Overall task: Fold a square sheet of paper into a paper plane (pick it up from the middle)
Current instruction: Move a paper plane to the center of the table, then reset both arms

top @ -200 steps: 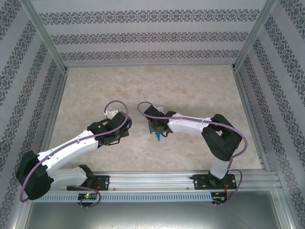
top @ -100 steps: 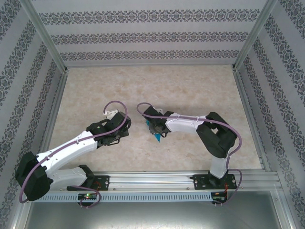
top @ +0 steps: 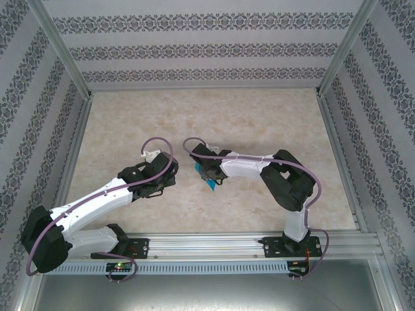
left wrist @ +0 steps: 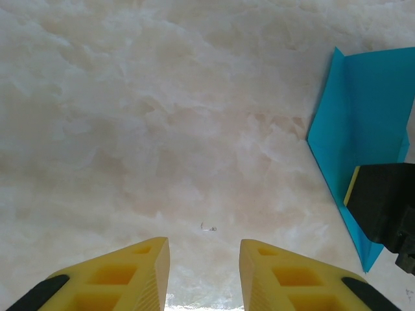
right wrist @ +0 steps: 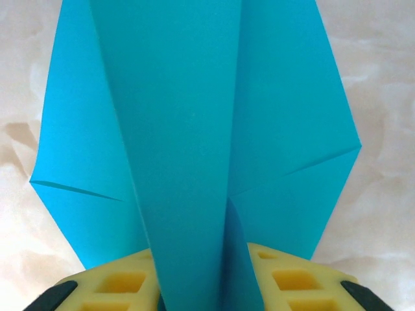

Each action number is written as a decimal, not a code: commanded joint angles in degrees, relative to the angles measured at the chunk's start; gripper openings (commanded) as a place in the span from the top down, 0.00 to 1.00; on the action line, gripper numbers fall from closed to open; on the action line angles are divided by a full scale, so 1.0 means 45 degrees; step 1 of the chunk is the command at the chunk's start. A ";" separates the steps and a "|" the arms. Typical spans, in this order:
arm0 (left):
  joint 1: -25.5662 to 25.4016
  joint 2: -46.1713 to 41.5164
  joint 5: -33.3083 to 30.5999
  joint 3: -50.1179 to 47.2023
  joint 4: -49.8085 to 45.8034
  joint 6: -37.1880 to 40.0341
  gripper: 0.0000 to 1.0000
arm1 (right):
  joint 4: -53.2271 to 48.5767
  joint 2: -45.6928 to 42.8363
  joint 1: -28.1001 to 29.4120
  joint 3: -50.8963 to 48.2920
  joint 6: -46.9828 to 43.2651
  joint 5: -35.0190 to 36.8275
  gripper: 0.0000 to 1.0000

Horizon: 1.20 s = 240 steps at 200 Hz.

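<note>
Paper plane [top: 210, 185]: teal, creased, showing at centre of the top view. Right gripper [right wrist: 198, 275]: part open around its folded spine. Left gripper [left wrist: 204, 265]: hanging spread over the marble table [left wrist: 130, 97].

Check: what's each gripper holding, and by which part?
Right gripper is part open around the paper plane's raised centre fold, holding nothing. Left gripper is open, holding nothing.

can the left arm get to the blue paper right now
Probably yes: the left gripper is open, and only bare table lies between it and the paper. The right gripper is at the paper, so room is tight.
</note>
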 commanded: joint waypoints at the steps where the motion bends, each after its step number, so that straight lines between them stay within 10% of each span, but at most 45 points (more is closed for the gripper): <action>1: 0.0183 -0.0086 -0.0099 -0.0122 0.0241 -0.0144 0.64 | -0.0987 0.0962 0.0035 -0.0028 0.0211 -0.0098 0.68; 116: 0.0180 -0.0141 -0.0742 0.0227 0.0089 0.0089 0.63 | -0.1683 -0.2715 -0.0038 0.0575 -0.0901 -0.0252 0.55; 165: 0.0183 -0.0211 -0.1575 0.0454 0.0019 0.0637 0.55 | -0.1939 -0.6555 0.0005 -0.0580 -0.1661 0.3244 0.53; 179: 0.0214 -0.0236 -0.2108 0.0617 -0.0183 0.0893 0.47 | -0.1683 -0.8199 -0.0086 -0.1469 -0.2122 0.5228 0.42; 194: 0.0297 -0.0334 -0.2829 0.0819 -0.0311 0.1452 0.40 | -0.0809 -0.9986 -0.0428 -0.2755 -0.3061 0.7156 0.04; 240: 0.1358 -0.1135 -0.6430 0.0168 0.0785 0.3353 0.00 | 0.2600 -1.3310 -0.5214 -0.6756 -0.6550 0.6006 0.02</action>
